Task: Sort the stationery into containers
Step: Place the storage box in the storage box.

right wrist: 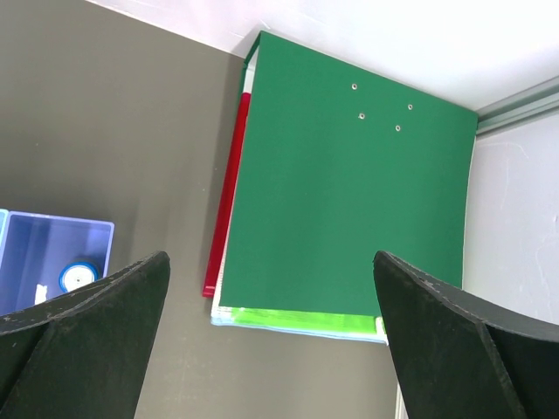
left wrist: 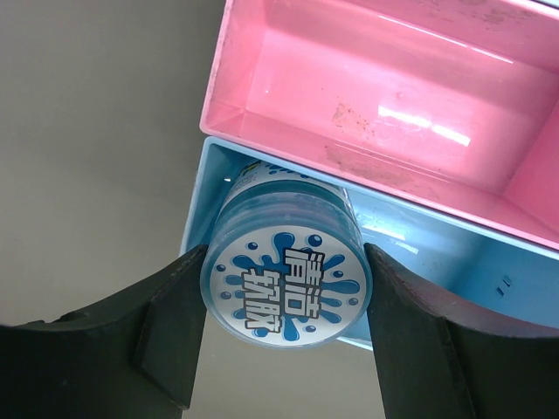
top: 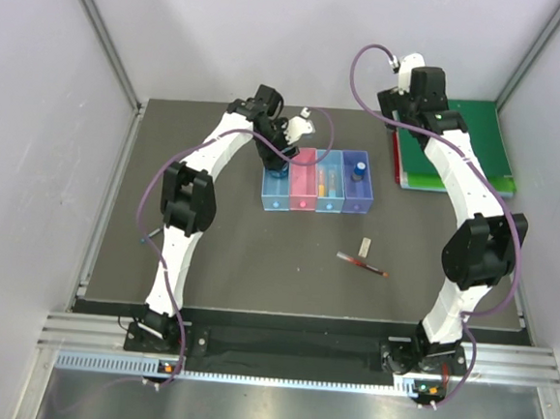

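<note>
My left gripper (top: 280, 161) is shut on a round blue canister (left wrist: 288, 284) with a white and blue splash label, held at the far end of the blue tray (top: 275, 194), whose wall shows in the left wrist view (left wrist: 437, 253). The pink tray (top: 303, 184), light blue tray (top: 330, 186) and purple tray (top: 358, 189) stand to its right. A blue-capped bottle (top: 359, 166) stands in the purple tray. A red pen (top: 361, 263) and a small white eraser (top: 363, 245) lie on the mat. My right gripper (top: 402, 119) is open and empty above the binder's edge.
A large green binder (top: 460, 146) lies at the back right, over a red folder (right wrist: 229, 183). The pink tray (left wrist: 393, 113) looks empty at the end the left wrist view shows. Grey walls close in both sides and the back.
</note>
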`<action>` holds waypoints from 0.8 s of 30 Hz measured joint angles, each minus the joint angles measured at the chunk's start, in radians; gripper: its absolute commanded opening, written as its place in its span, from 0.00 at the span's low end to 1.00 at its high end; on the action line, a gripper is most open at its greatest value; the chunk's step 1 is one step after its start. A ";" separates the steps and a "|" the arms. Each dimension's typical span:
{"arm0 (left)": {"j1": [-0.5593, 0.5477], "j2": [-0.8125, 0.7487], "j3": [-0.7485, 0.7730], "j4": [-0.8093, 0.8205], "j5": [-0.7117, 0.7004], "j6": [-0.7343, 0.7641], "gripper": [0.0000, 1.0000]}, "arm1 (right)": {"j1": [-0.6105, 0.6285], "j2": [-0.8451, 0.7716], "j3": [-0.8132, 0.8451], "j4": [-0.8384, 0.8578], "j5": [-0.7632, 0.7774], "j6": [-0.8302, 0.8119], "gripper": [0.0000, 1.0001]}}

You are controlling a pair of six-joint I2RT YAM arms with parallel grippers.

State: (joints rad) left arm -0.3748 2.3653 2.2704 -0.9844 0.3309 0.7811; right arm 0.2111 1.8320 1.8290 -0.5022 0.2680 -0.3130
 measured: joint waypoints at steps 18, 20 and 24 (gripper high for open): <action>-0.001 0.000 0.000 0.029 -0.006 0.010 0.85 | 0.000 0.000 0.011 -0.003 -0.001 0.003 1.00; -0.001 0.000 -0.005 0.038 -0.006 0.011 0.84 | 0.000 0.000 0.011 -0.003 -0.001 0.002 1.00; -0.001 0.000 -0.010 0.043 -0.006 0.011 0.85 | 0.000 0.000 0.011 -0.003 -0.004 0.002 1.00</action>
State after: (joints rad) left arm -0.3759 2.3653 2.2604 -0.9413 0.3244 0.7918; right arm 0.2108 1.8320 1.8404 -0.5053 0.2642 -0.3107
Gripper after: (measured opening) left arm 0.843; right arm 0.996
